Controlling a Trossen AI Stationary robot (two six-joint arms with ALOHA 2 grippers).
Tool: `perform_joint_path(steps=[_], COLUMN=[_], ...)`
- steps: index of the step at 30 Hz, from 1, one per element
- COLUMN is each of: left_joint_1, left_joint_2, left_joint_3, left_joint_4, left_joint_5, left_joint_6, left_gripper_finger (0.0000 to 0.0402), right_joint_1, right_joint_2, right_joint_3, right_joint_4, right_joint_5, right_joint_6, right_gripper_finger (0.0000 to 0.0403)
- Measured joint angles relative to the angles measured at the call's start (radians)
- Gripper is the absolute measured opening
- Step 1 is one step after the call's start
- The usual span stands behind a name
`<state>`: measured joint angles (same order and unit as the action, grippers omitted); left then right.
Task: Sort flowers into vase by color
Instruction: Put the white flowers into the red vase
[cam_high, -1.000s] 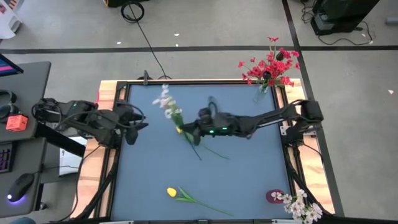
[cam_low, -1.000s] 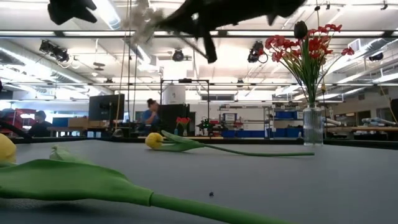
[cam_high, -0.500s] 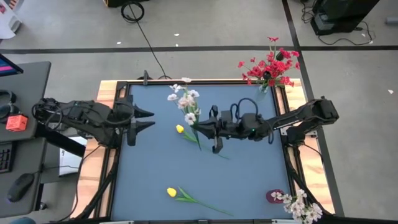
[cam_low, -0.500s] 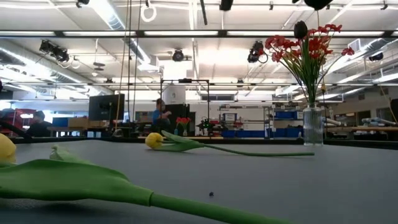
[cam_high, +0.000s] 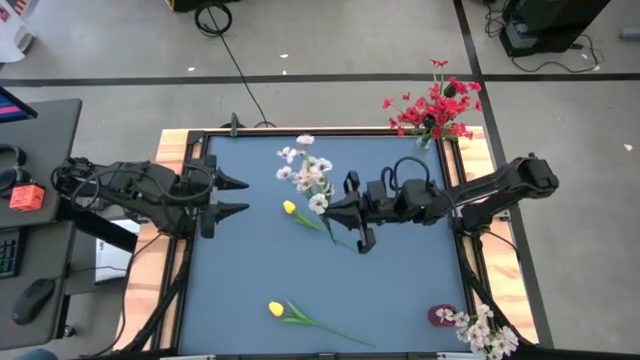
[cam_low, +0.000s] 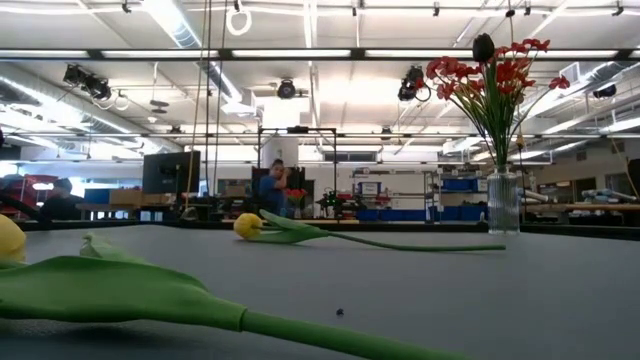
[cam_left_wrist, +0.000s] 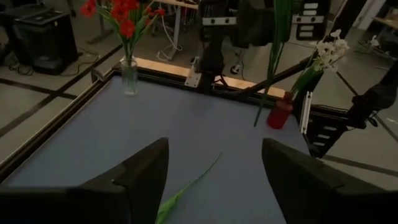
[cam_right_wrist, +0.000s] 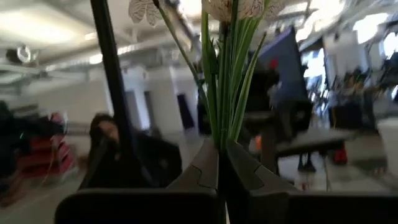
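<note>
Whitish-pink spray (cam_high: 308, 176) is pinched tight in our right gripper (cam_high: 333, 211); left gripper (cam_high: 240, 195) gapes empty; spray gets let go next.

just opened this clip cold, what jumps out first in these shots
The right gripper over the middle of the table is shut on a spray of whitish-pink blossoms, lifted clear of the blue table. At the far right corner, a glass vase of red flowers stands out brightly. Two yellow tulips lie on the mat, one near the middle and one at the near edge.
</note>
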<state>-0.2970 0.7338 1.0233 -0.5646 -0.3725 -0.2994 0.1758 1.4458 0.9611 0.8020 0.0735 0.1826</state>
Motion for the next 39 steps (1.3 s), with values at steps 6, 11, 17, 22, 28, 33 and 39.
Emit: perform_joint_path(steps=[6, 11, 17, 22, 28, 33, 39], left_joint_1=[0.0, 0.001, 0.001, 0.001, 0.001, 0.001, 0.001], left_joint_2=[0.0, 0.001, 0.008, 0.006, 0.006, 0.006, 0.006], left_joint_3=[0.0, 0.0, 0.0, 0.0, 0.0, 0.0, 0.0], left_joint_4=[-0.001, -0.001, -0.002, -0.001, 0.001, 0.015, 0.018], left_joint_5=[0.001, 0.002, 0.002, 0.002, 0.002, 0.003, 0.003], left_joint_6=[-0.064, -0.025, -0.025, -0.026, -0.026, -0.027, -0.027], left_gripper_finger=[0.0265, 0.0265, 0.0265, 0.0265, 0.0265, 0.0265, 0.0265], right_joint_1=[0.01, 0.016, 0.032, 0.066, 0.077, 0.078, 0.085], right_joint_2=[-0.032, -0.025, -0.024, -0.022, 0.1, 0.202, 0.351], right_joint_3=[0.0, 0.0, 0.0, -0.001, -0.042, -0.039, -0.035], right_joint_4=[-0.076, -0.145, -0.624, -0.907, -0.884, -0.786, -0.814], right_joint_5=[-0.054, -0.03, 0.084, 0.108, 0.087, 0.041, -0.091], right_joint_6=[0.023, 0.035, 0.26, 0.374, 0.447, 0.454, 0.495], right_gripper_finger=[0.0011, 0.0011, 0.001, 0.001, 0.001, 0.001, 0.001])
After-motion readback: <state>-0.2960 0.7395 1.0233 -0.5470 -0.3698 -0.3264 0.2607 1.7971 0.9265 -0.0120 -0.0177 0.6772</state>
